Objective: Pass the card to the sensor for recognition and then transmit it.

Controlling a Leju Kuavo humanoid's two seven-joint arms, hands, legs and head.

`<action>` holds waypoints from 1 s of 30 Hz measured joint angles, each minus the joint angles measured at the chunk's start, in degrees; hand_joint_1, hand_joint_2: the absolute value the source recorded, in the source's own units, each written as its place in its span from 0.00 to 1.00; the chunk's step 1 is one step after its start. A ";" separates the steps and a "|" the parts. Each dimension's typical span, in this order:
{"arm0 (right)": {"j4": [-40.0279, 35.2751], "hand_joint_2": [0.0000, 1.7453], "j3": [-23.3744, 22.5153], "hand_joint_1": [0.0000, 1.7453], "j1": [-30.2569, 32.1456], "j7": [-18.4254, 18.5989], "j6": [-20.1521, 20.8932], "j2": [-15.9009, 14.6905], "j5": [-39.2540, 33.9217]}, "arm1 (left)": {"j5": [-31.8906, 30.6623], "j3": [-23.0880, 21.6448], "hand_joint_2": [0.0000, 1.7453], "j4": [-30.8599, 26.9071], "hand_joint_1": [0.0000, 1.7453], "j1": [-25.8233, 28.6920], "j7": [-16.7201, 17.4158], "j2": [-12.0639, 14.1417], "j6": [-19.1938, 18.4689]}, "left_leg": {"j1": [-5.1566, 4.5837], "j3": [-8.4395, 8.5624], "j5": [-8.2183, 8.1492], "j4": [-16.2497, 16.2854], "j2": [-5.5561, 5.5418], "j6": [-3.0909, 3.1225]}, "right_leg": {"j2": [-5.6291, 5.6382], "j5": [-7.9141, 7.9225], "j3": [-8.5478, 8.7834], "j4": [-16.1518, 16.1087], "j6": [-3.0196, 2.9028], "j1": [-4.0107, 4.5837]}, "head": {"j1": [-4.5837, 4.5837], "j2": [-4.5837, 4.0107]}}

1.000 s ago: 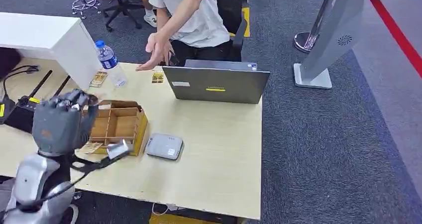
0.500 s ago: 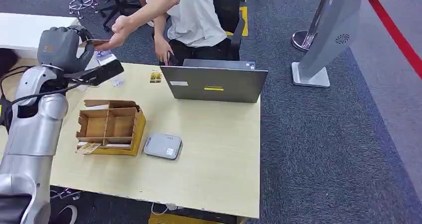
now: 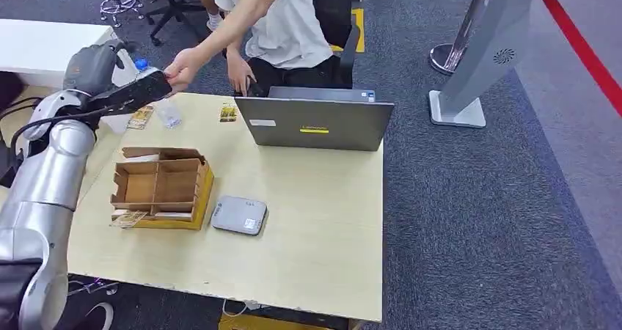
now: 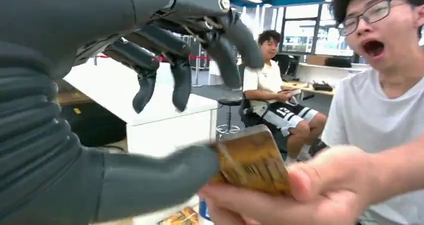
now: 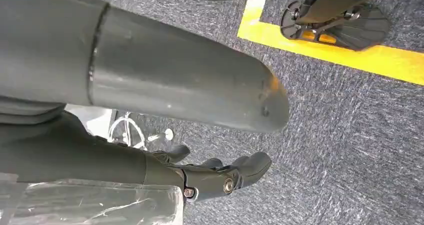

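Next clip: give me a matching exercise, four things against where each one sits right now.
Things:
1. card
2. laptop
3. sensor
4. right hand

Places:
A. beside the wooden organizer
B. hanging over grey carpet
C. between the left hand thumb and a person's fingers
D. far table edge, before the seated person

Pairs: 1-C, 2-D, 3-A, 4-B

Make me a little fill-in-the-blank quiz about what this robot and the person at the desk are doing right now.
1. The golden card is pinched by a person's hand and touches the robot's ____ hand.
2. The grey sensor box lies on the table right beside the wooden ____.
3. The laptop on the table stands ____.

Missing words: left; organizer; open
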 joint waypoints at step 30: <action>0.00 0.00 -3.39 0.00 1.29 -1.64 -0.92 -0.63 0.63 | 29.66 53.12 1.00 27.70 0.00 29.99 -9.97 43.61 3.41 | 0.11 0.18 -0.65 -0.21 0.34 -0.32 | 0.44 -0.83 -0.09 0.10 -0.20 0.08 | -0.07 0.00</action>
